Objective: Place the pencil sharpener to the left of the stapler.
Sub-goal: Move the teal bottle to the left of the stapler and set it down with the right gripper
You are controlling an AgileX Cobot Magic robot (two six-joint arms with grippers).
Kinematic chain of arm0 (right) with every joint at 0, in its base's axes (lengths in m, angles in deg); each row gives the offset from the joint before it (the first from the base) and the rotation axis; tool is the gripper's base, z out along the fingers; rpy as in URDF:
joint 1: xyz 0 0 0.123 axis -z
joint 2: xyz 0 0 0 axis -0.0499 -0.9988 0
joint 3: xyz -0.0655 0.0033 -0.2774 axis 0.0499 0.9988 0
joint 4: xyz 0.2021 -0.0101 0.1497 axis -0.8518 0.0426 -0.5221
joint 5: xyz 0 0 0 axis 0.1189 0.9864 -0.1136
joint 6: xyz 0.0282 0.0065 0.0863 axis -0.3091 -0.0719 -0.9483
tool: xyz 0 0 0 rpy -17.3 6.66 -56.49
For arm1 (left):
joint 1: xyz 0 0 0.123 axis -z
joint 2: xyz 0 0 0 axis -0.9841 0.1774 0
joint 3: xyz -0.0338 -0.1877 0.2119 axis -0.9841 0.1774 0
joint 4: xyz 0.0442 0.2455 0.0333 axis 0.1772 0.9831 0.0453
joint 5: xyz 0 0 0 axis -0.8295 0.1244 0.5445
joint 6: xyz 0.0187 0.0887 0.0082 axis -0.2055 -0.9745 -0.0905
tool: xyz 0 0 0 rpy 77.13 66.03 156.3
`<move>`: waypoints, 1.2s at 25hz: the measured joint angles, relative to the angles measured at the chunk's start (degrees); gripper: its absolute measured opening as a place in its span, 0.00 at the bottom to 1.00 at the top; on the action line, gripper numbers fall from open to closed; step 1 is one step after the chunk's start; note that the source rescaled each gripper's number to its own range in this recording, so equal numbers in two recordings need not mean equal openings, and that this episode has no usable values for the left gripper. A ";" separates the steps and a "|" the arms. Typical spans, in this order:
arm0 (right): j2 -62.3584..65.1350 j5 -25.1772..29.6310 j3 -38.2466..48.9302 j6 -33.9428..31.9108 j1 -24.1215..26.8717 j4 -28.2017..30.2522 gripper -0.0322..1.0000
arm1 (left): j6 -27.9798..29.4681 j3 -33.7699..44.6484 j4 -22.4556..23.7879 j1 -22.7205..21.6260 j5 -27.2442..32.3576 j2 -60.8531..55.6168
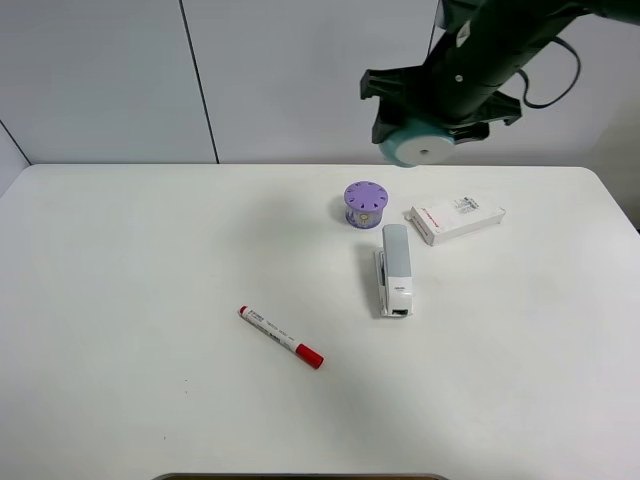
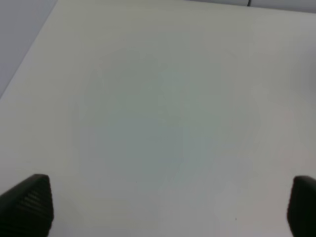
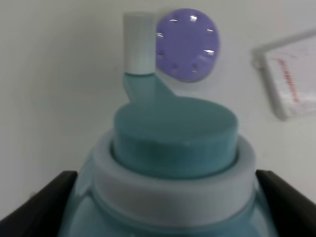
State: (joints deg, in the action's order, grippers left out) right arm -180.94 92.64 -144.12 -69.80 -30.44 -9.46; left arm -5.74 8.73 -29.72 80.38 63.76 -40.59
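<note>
Halfway: pencil sharpener (image 1: 416, 148) clamped aloft in right gripper (image 1: 428, 128), stapler (image 1: 394, 268) below jaws, set-down pending; left gripper (image 2: 163, 205) wide, empty.

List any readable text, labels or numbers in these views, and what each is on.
No text is legible.
On the white box: red and dark print, too small to read; blurred in the right wrist view.
On the marker: dark print along the barrel, too small to read.
On the stapler: a small dark mark near one end, unreadable.
On the pencil sharpener and the purple cylinder: no text seen.
</note>
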 joint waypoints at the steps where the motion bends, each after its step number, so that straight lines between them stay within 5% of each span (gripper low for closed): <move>1: -1.68 0.00 -1.68 -0.54 -0.90 0.20 0.07 | 0.00 0.00 0.00 0.00 0.00 0.00; 10: -14.98 -0.18 -11.63 -5.19 -7.64 0.81 0.07 | 0.00 0.00 0.00 0.00 0.00 0.00; 30: -28.22 -0.40 -12.20 -8.35 -10.05 -2.70 0.07 | 0.00 0.00 0.00 0.00 0.00 0.00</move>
State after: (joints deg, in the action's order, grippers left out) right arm -209.16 92.24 -156.31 -78.15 -40.49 -12.16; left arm -5.74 8.73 -29.72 80.38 63.76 -40.59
